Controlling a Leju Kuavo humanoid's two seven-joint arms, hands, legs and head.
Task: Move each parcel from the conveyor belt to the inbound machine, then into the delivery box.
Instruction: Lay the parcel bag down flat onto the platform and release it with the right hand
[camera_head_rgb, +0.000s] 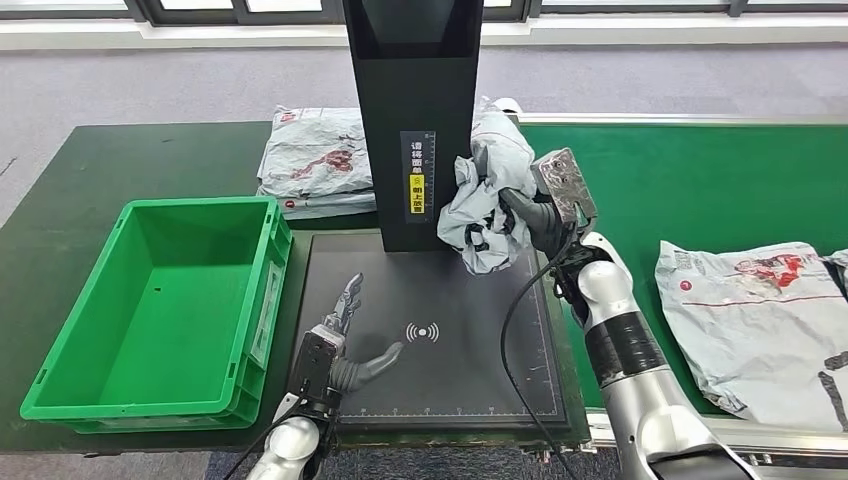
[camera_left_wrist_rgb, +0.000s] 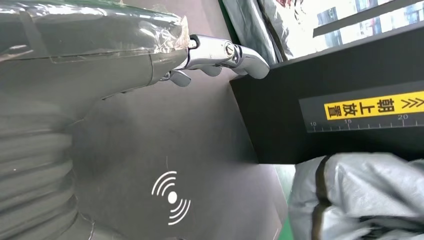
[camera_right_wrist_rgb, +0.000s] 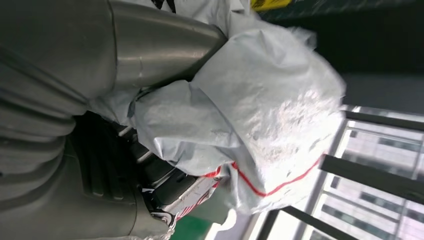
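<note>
1. Right hand (camera_head_rgb: 535, 222) grips crumpled parcel (camera_head_rgb: 487, 190) above black scanner pad (camera_head_rgb: 440, 300), beside the tower (camera_head_rgb: 412, 110).
2. Left hand (camera_head_rgb: 340, 345) empty, fingers spread, over the pad's near left.
3. Green bin (camera_head_rgb: 160, 310) left on green table (camera_head_rgb: 60, 200); belt (camera_head_rgb: 700, 180) right; grey carpet (camera_head_rgb: 150, 85) far.

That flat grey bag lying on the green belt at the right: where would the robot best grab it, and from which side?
Probably from above, at the near left edge of the grey parcel on the conveyor belt. It lies flat and limp, so fingers need an edge or wrinkle to pinch. That edge is closest to the right hand, which currently holds a crumpled parcel.
</note>
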